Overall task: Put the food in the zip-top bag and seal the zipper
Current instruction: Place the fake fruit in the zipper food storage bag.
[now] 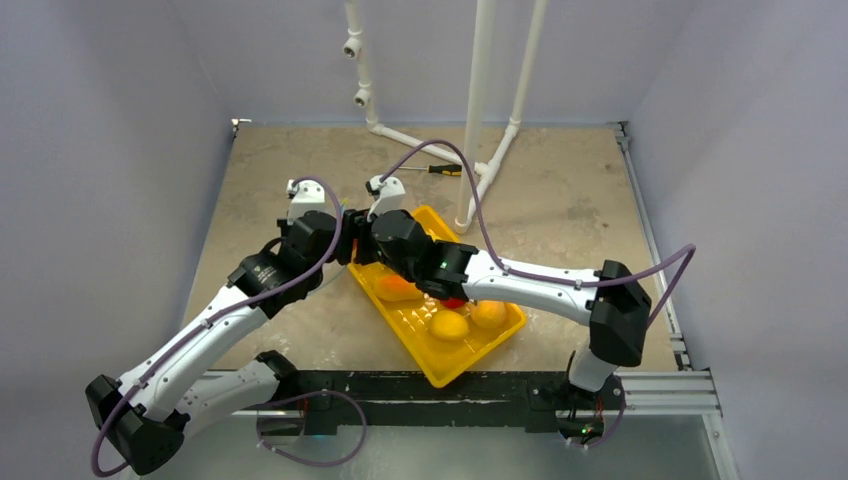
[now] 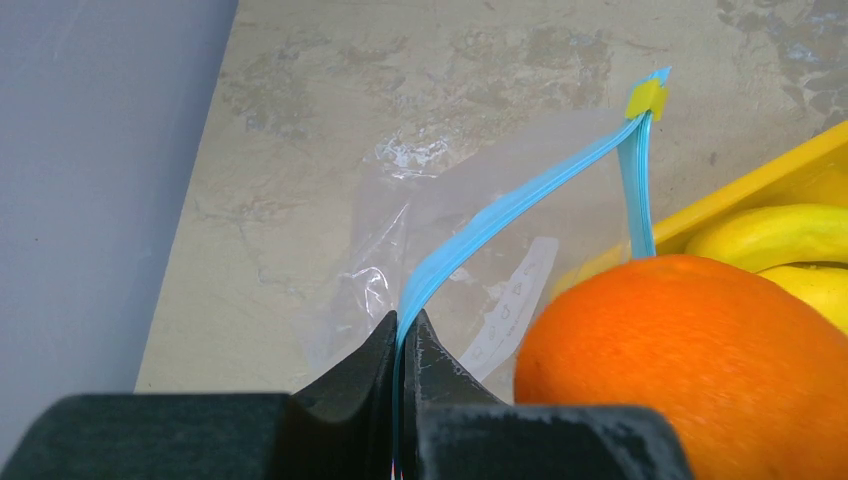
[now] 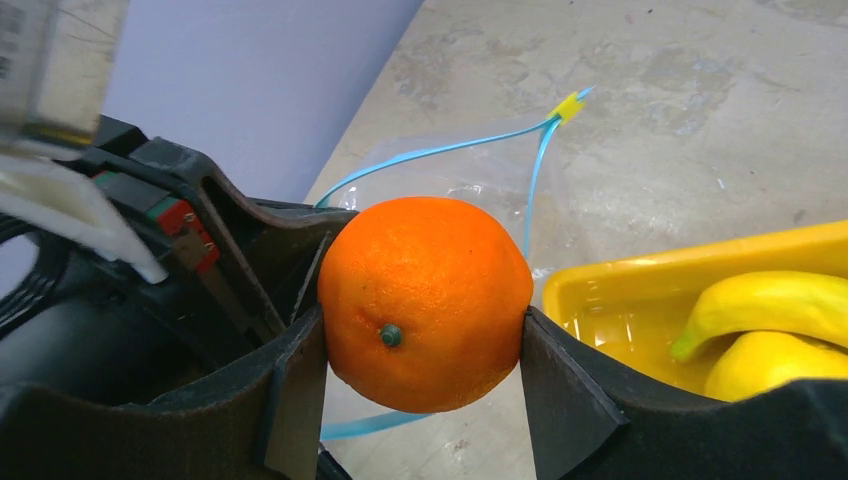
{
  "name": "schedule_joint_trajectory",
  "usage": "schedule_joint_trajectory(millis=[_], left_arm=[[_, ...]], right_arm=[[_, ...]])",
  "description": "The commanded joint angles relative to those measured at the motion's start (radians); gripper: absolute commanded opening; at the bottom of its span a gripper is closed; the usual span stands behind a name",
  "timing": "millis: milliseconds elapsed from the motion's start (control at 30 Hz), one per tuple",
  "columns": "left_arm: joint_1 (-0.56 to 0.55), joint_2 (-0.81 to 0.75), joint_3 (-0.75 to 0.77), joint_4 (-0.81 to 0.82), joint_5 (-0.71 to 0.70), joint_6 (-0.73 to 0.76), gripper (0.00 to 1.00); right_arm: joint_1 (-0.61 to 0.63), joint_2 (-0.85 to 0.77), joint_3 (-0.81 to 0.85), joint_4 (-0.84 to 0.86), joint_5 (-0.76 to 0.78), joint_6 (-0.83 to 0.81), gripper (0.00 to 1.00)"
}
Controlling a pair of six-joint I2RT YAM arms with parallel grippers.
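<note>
1. Beige mottled tabletop (image 1: pixel 560 200) between grey walls carries your yellow tray (image 1: pixel 440 372) nearest the arm bases, with a lemon (image 1: pixel 449 325) at its near end and a banana (image 3: pixel 770 300) farther in.
2. Your right gripper (image 3: pixel 425 350) sits just off the tray's far-left corner, its fingers spread wide and clamped on the orange (image 3: pixel 425 290), one on each side.
3. Your left gripper (image 2: pixel 405 345), close beside it, is pressed together on the blue zipper (image 2: pixel 500 205), holding up one lip of the clear bag (image 2: pixel 400 200).
4. The orange sits at the bag's open mouth, not yet inside.
5. Farthest off, a screwdriver (image 1: pixel 440 169) lies by the white pipes (image 1: pixel 480 100).
</note>
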Motion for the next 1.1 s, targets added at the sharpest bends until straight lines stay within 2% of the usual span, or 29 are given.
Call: schedule_joint_trajectory(millis=[0,133,233,367,467,567,700,1067], left_arm=[[-0.005,-0.028,-0.008,0.039,0.006,0.012,0.00],[-0.006,-0.034,-0.010,0.040,0.009,0.013,0.00],[-0.006,-0.034,-0.011,0.041,0.010,0.013,0.00],[-0.006,-0.034,-0.010,0.041,0.014,0.012,0.00],[-0.006,-0.035,-0.012,0.041,0.012,0.013,0.00],[-0.006,-0.036,-0.012,0.041,0.010,0.013,0.00],[-0.006,-0.034,-0.012,0.041,0.009,0.013,0.00],[-0.006,-0.031,-0.013,0.042,0.009,0.013,0.00]], right_arm=[[-0.005,0.042,0.066,0.075,-0.033,-0.027,0.26],[-0.006,0.088,0.076,0.084,-0.044,-0.027,0.28],[-0.008,0.113,0.077,0.085,-0.040,-0.024,0.35],[-0.007,0.139,0.086,0.087,-0.032,-0.019,0.56],[-0.007,0.150,0.095,0.085,-0.024,-0.015,0.77],[-0.007,0.151,0.097,0.084,-0.020,-0.014,0.88],[-0.007,0.135,0.096,0.078,-0.012,-0.014,0.92],[-0.007,0.039,0.017,0.044,0.055,-0.011,0.92]])
